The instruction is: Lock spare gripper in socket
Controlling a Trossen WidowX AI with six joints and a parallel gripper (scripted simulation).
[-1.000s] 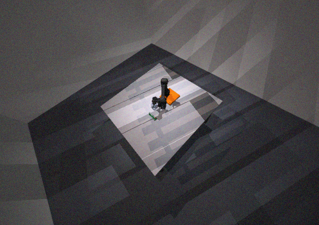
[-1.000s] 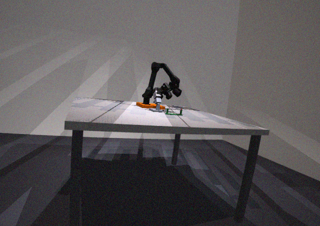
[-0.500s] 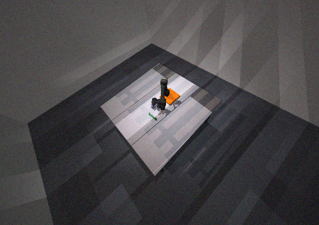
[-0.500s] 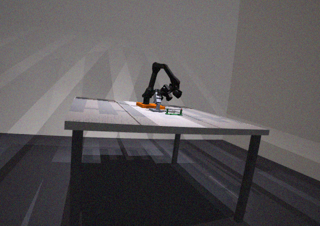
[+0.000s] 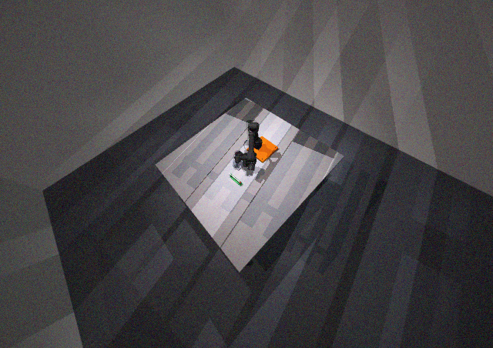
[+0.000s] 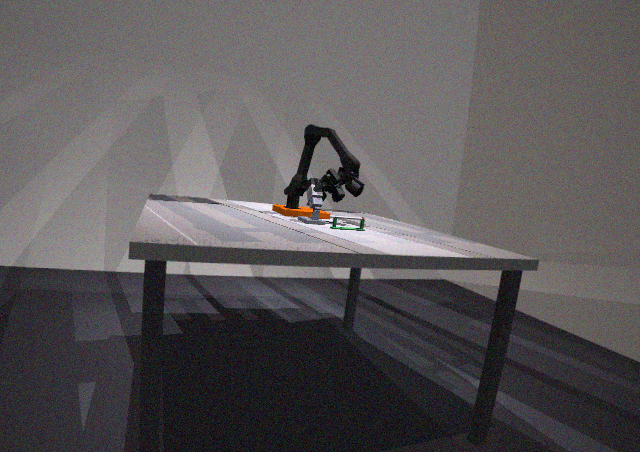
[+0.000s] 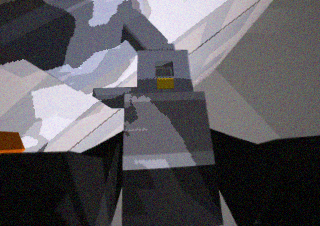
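My gripper (image 6: pixel 315 183) (image 7: pixel 163 130) is shut on the spare gripper. The spare gripper's grey body (image 7: pixel 167 128) fills the space between the black fingers. Its far end meets the grey mount socket (image 7: pixel 144 66) in the wrist view, with no gap visible; the spigot is hidden, so its depth cannot be told. The socket face shows a dark square hole above a yellow patch. The mount's base (image 6: pixel 310 220) stands on the table, below the arm's wrist. The lock pin, thin with a red end (image 5: pixel 240 182) (image 6: pixel 362 218), appears to lie across a green stand (image 5: pixel 235 179) (image 6: pixel 347 228), away from the socket.
The arm's orange base plate (image 5: pixel 267 149) (image 6: pixel 294 211) (image 7: pixel 10 142) is behind the mount. The green stand is close in front of the mount, on the table (image 5: pixel 223 212) (image 6: pixel 217 230). Patchy shadows cross the table top.
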